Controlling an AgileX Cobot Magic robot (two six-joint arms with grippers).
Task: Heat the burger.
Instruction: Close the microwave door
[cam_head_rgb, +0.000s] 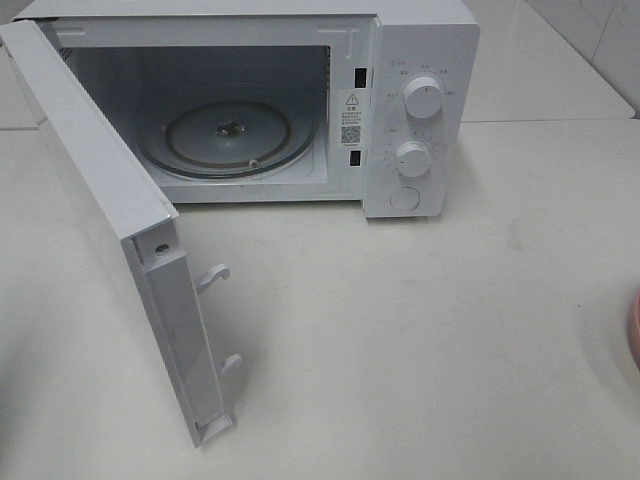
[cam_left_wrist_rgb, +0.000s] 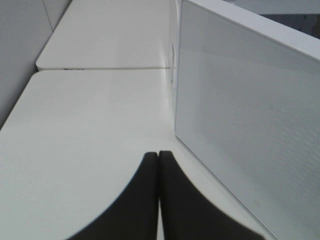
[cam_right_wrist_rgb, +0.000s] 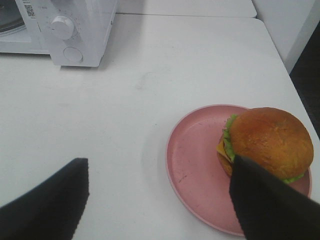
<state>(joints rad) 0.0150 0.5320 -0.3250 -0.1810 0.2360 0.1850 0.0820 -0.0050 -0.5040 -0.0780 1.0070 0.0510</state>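
The burger (cam_right_wrist_rgb: 270, 142), with a brown bun, green lettuce and yellow cheese, sits on the right part of a pink plate (cam_right_wrist_rgb: 192, 170) on the white table. My right gripper (cam_right_wrist_rgb: 160, 165) hovers open just short of the plate. One finger (cam_right_wrist_rgb: 267, 200) is in front of the burger and the other (cam_right_wrist_rgb: 50, 200) is over bare table. Nothing is between them. My left gripper (cam_left_wrist_rgb: 159, 154) is shut on nothing, high over the table beside the outer face of the open microwave door (cam_left_wrist_rgb: 250, 125). Neither gripper shows in the exterior high view.
The white microwave (cam_head_rgb: 420, 110) stands at the back with its door (cam_head_rgb: 110, 220) swung wide open to the left. A glass turntable (cam_head_rgb: 228, 135) lies inside. Two knobs (cam_head_rgb: 423, 98) and a button are on its right panel. The plate's rim (cam_head_rgb: 634, 330) peeks in at the right edge.
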